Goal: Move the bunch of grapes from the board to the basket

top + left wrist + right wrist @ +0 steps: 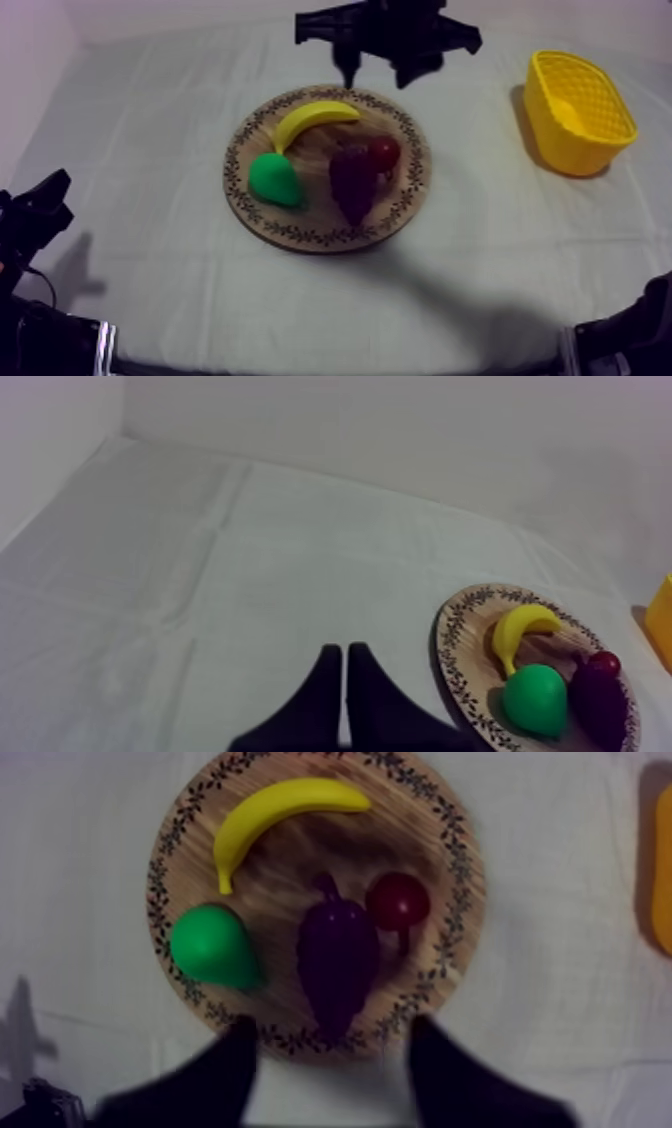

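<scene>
the counter (480, 270) wears a creased pale cloth (200, 576) below plain walls (400, 426); right claw (330, 1030) gapes over the wooden board (465, 882), left claw (345, 651) pinched together.

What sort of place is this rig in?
Probably a lab bench set up for robot pick-and-place: a table under plain grey-white cloth, toy fruit such as a yellow banana on a round wooden board with a patterned rim, and a yellow basket standing apart.

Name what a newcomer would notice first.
The round wooden board mid-table draws the eye, holding a banana, a green pear, a dark bunch of grapes and a small red fruit. The right gripper hangs open above it, and the yellow basket stands to the right.
</scene>
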